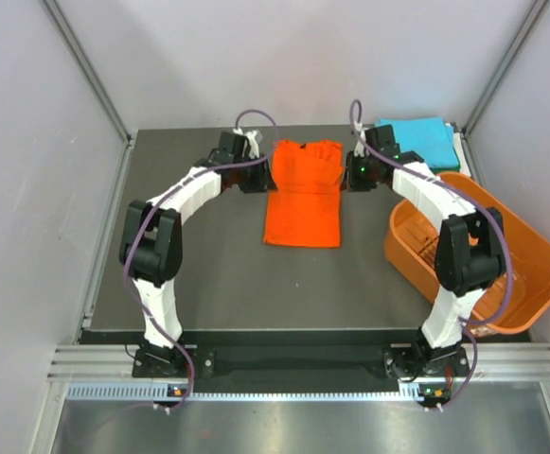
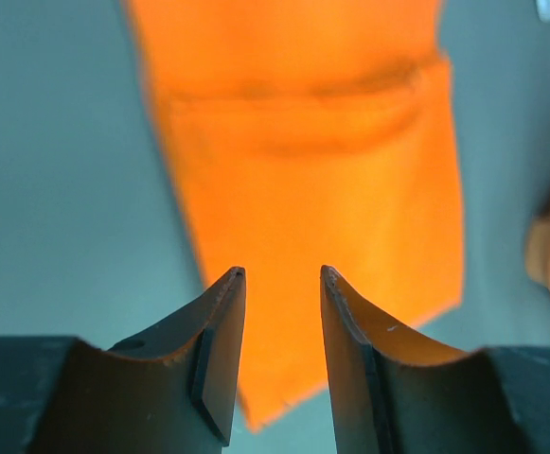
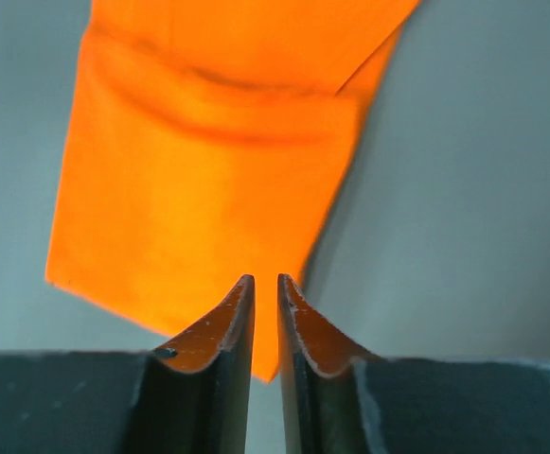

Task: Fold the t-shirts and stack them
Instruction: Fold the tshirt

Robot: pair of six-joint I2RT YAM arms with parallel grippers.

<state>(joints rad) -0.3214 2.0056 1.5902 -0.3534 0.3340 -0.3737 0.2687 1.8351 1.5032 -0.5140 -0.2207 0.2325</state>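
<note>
Counter point(image 1: 208, 274): a dark mat that carries everything.

Orange basket point(image 1: 530, 284): sits at the right edge. Its inside is partly behind the right arm point(image 1: 426, 194), so its contents cannot be made out.

Orange t-shirt point(image 1: 303, 194): lies flat at far centre, sides turned in to make a long narrow strip, collar end far. It is laid square, likely so the far end can be brought over to the near hem.

Turquoise t-shirt point(image 1: 421, 140): folded, at the far right corner, apparently the start of the stack. Its left edge is behind the right wrist, and anything beneath it is hidden.

Left jaws: at the middle of the strip's left edge, moderately apart, nothing between them.

Right jaws: at the middle of the strip's right edge, parted to a narrow slit, empty.

Both wrist views are soft. The tips are above the cloth, and the strip runs out of frame.
</note>
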